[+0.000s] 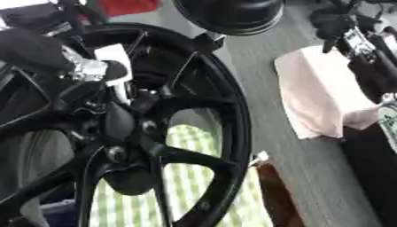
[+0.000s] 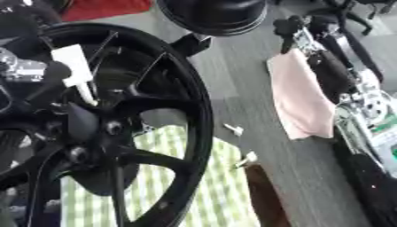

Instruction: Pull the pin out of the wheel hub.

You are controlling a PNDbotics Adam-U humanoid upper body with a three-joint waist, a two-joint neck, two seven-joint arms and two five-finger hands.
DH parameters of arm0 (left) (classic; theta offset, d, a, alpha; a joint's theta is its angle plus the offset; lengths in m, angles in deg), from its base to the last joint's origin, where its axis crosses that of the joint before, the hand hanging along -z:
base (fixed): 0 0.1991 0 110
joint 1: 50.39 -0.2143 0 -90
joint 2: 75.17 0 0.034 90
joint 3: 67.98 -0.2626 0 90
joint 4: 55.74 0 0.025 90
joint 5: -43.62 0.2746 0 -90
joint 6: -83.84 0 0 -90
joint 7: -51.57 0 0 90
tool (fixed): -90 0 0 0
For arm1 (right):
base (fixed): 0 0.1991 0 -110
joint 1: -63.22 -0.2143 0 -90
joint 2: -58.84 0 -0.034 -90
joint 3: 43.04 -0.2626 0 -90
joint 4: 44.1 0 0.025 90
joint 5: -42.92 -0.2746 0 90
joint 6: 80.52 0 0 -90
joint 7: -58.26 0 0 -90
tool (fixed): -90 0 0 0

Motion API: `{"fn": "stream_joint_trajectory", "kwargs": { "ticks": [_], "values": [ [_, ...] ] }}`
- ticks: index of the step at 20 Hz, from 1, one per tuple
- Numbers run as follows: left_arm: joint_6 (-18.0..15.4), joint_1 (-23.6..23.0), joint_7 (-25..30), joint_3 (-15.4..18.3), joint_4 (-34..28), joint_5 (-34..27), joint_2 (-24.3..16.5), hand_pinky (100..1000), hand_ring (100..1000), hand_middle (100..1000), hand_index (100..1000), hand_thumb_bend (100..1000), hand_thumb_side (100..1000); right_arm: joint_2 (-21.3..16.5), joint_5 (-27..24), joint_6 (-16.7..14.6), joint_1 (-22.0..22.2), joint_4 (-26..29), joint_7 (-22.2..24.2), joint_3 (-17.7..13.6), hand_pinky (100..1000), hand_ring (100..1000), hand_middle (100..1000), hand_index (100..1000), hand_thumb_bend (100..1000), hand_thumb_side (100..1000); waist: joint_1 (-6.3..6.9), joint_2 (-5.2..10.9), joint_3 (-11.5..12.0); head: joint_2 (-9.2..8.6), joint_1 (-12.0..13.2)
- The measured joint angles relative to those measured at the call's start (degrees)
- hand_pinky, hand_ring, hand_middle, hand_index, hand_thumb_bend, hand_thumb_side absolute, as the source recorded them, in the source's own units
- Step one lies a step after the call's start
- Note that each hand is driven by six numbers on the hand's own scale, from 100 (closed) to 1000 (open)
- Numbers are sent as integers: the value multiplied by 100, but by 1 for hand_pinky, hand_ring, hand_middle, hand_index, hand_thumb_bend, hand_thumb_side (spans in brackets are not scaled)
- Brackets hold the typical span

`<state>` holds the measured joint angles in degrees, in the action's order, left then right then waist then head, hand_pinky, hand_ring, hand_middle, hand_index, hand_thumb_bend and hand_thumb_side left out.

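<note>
Here we observed a black wheel [image 1: 225, 133] lying flat and filling the left of both views, its spokes meeting at the hub [image 1: 128, 128] low and left of centre. Our left hand [image 1: 39, 48] came in from the upper left and lay over the upper spokes, just above the hub. A white pin [image 2: 76, 66] with a broad flat head and a thin shank pointed down toward the hub; its head sat just beside the silver joint of that hand. We could not tell whether the fingers were curled on the pin or only near it, nor whether the shank tip was seated in the hub. Our right hand [image 2: 298, 29] showed at the upper right, well apart from the wheel, above a pink cloth [image 2: 298, 99]; its finger posture could not be determined. A green checked cloth [image 2: 201, 177] lay under the wheel and showed through the gaps between the spokes. A dark round object [image 2: 213, 15] stood behind the wheel's far rim. Grey floor [image 1: 310, 177] ran between the wheel and the pink cloth.
</note>
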<state>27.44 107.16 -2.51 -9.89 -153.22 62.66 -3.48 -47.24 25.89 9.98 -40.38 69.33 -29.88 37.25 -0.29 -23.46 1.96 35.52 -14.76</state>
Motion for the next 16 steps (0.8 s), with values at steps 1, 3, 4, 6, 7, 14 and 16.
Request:
{"fn": "stream_joint_trajectory", "kwargs": {
  "ticks": [1,3,4,6,7,14,16],
  "values": [
    [11,-2,-12,0,38,8,12,914,792,787,860,539,533,12,13,6,0,0,7,8,940,895,376,606,100,639,-6,-28,11,-10,4],
    [23,-8,-34,0,100,13,12,911,790,784,859,537,532,27,35,15,-2,0,15,19,940,895,376,606,100,641,-12,-82,22,-25,9],
    [26,-10,-42,0,122,13,13,911,790,784,859,537,532,44,40,23,-3,0,18,20,940,895,376,606,100,641,-15,-100,22,-34,10],
    [31,-15,-56,0,152,13,14,911,790,784,859,537,532,58,56,39,-5,0,21,21,940,895,376,606,100,641,-16,-106,26,-36,14],
    [32,-15,-61,0,153,13,14,911,790,784,859,537,532,58,62,42,-5,0,21,21,940,895,376,606,100,641,-16,-107,27,-36,17],
    [12,-51,-82,-1,210,-215,74,915,768,756,845,475,533,143,137,106,-39,0,33,22,942,897,375,605,100,658,-1,-322,10,-44,65],
    [-32,-50,-93,-2,184,-349,84,921,772,760,848,451,547,163,163,130,-47,0,33,21,943,897,375,605,100,659,10,-334,9,-45,73]
  ]
}}
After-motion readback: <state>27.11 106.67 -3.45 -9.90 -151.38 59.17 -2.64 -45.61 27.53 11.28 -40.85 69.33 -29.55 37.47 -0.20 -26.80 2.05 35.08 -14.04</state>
